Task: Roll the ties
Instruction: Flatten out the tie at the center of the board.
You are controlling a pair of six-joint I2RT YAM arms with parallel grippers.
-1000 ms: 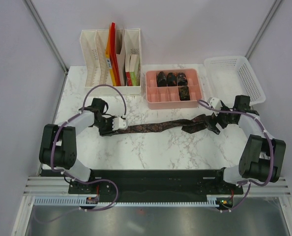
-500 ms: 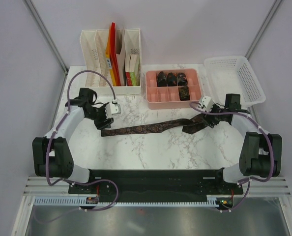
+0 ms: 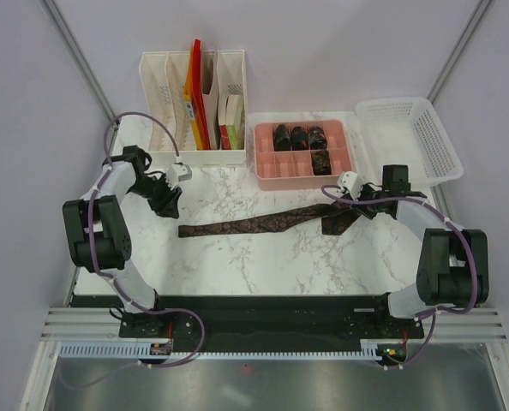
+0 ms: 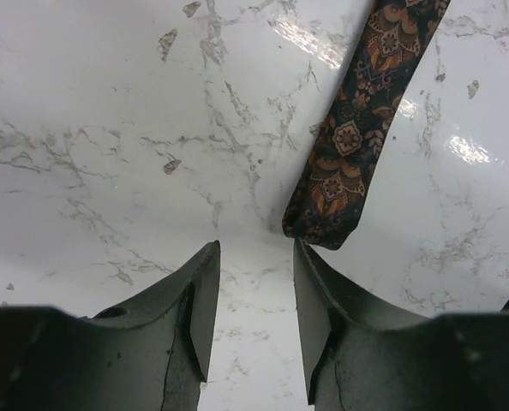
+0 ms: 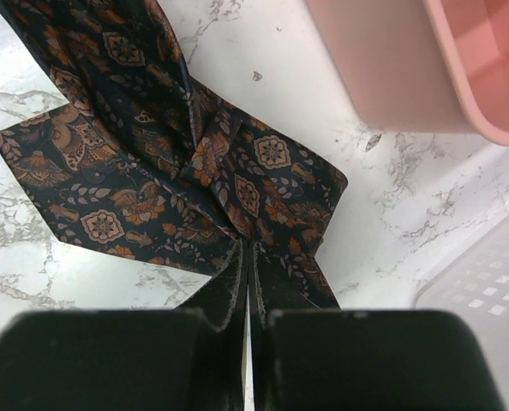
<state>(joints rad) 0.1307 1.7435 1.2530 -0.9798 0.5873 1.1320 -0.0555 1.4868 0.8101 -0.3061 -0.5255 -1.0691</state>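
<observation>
- One long tie [image 3: 254, 223] is laid flat on the white marble bench [image 3: 263, 265], running from left to right across the middle.
- The thin end of the long tie is on the left, and the wide end is on the right, where the cloth is bunched and folded.
- The left hand [image 3: 163, 201] is held over the bench, near the thin end of the long tie.
- In the left wrist view, the fingers of the left hand [image 4: 254, 250] are seen apart, and nothing is held between them.
- The tip of the long tie [image 4: 349, 145] is seen just beside one finger, but it is not gripped.
- The right hand [image 3: 347, 211] is placed at the wide end of the long tie.
- In the right wrist view, the fingers of the right hand [image 5: 247, 253] are pressed together, and the cloth of the long tie [image 5: 152, 171] is pinched between them, with creases pulled toward the fingertips.
- Four rolled ties [image 3: 299, 137] are kept in a pink tray [image 3: 276, 168] at the back of the bench: three in the back row and one in front.
- A white basket [image 3: 434, 145] is set to the right of the pink tray.
- A white file holder [image 3: 164, 103] with papers and an orange folder is stood to the left of the pink tray.
</observation>
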